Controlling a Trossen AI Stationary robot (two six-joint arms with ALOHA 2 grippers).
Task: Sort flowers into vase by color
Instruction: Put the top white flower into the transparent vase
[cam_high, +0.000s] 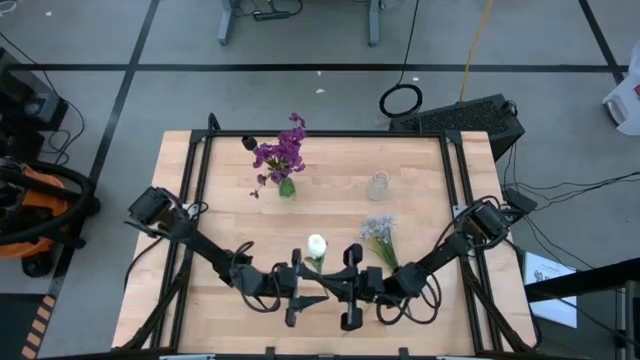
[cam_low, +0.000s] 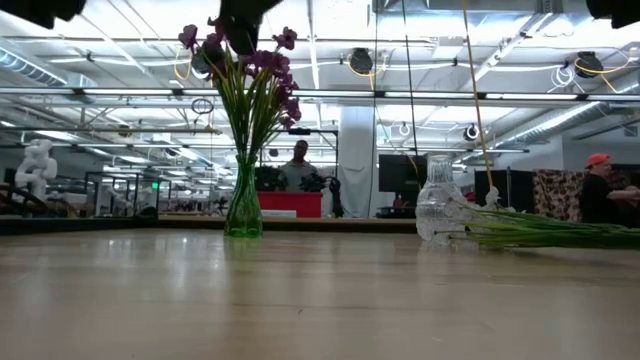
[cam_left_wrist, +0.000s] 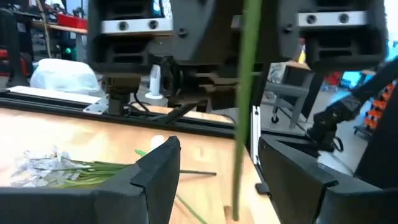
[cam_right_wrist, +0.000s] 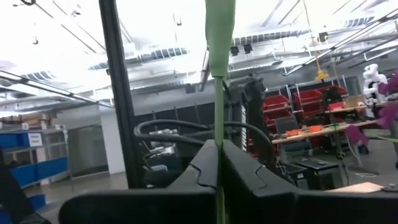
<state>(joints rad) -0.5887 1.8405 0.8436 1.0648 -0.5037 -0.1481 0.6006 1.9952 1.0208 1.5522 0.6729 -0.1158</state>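
Observation:
A white-budded flower (cam_high: 317, 245) sits between my two grippers near the table's near edge, its thin green stem (cam_left_wrist: 244, 93) running between them. My right gripper (cam_high: 335, 288) is shut on that stem. My left gripper (cam_high: 310, 290) faces it, open, with a finger on each side of the stem (cam_left_wrist: 235, 186) and touching nothing. Purple flowers (cam_high: 283, 152) stand in a green vase (cam_low: 243, 212). A clear glass vase (cam_high: 379, 185) stands to its right. A pale lilac bunch (cam_high: 380, 232) lies on the table by its stems. My right gripper pinches the white flower's green stem (cam_right_wrist: 219, 134) between its two fingers (cam_right_wrist: 249, 177), with the fingers lying across the stem. The stem runs on straight beyond the fingertips. Whether any part of the flower rests on the table cannot be told.
The table's black frame rails (cam_high: 196, 170) run along its left and right sides. The lilac bunch's stems (cam_low: 550, 230) stretch across the table to the right of the glass vase (cam_low: 438, 210). People (cam_low: 600, 190) stand in the room beyond.

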